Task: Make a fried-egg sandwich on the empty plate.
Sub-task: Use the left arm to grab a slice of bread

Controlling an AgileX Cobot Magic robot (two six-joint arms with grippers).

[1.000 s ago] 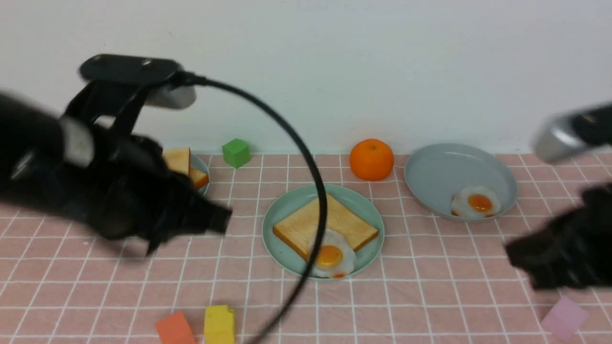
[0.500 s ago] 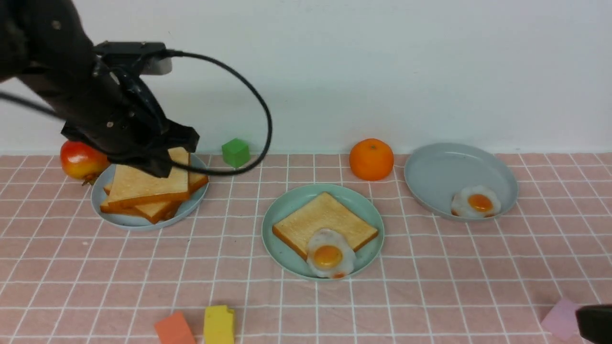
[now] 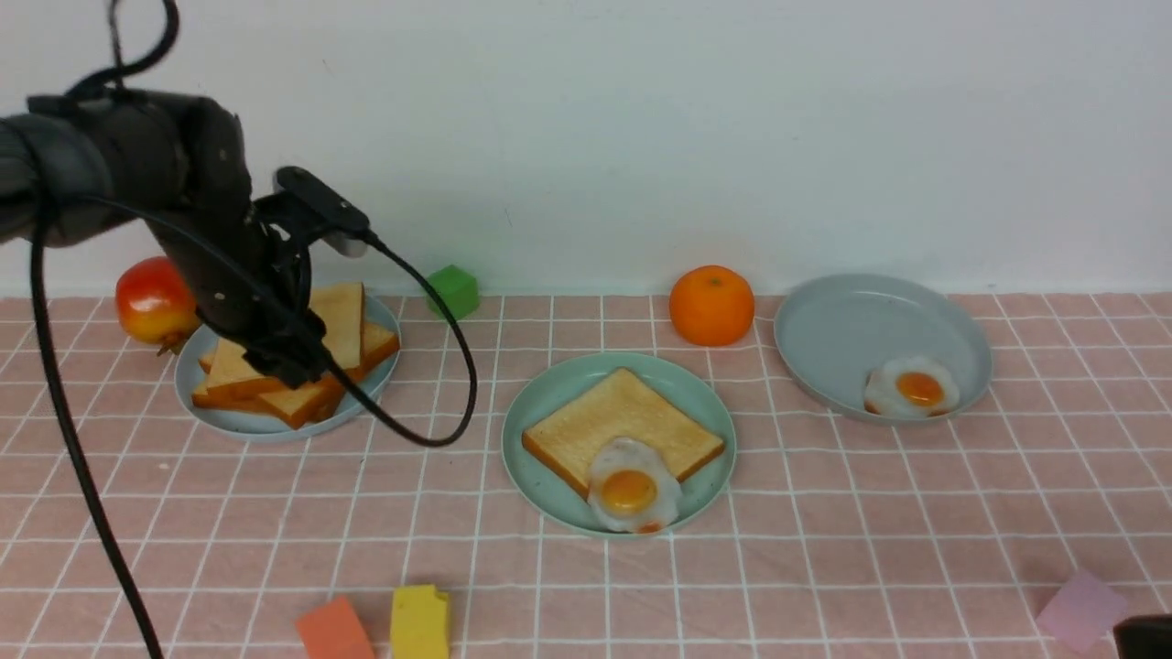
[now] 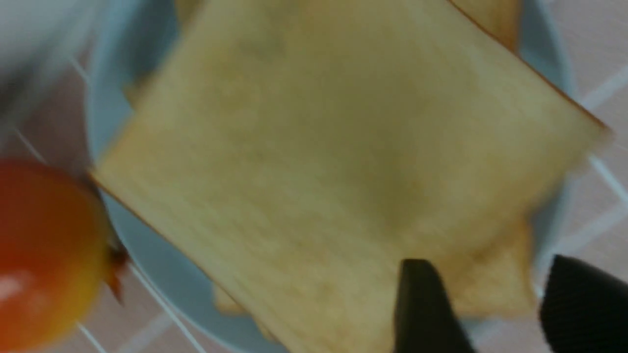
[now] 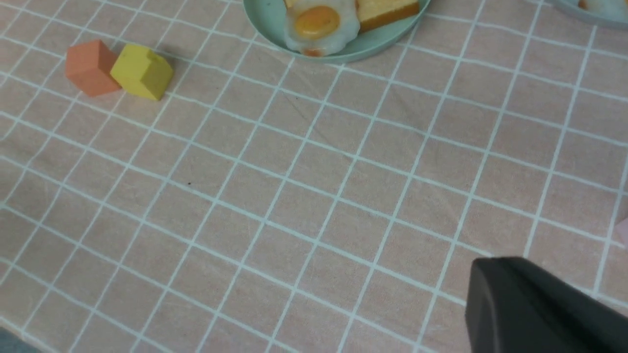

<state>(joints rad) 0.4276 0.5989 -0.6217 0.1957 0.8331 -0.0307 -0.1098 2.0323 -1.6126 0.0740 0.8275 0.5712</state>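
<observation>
At mid-left of the front frame, the left hand hangs over the toast stack on a grey-blue plate, jaws wide at the top slice edge. Centre: mint-green plate holds 1 toast slice, egg on its near corner. Right hand, bottom right, closed. Advice: pinch 1 slice only, well in from the crust, and lift level.
</observation>
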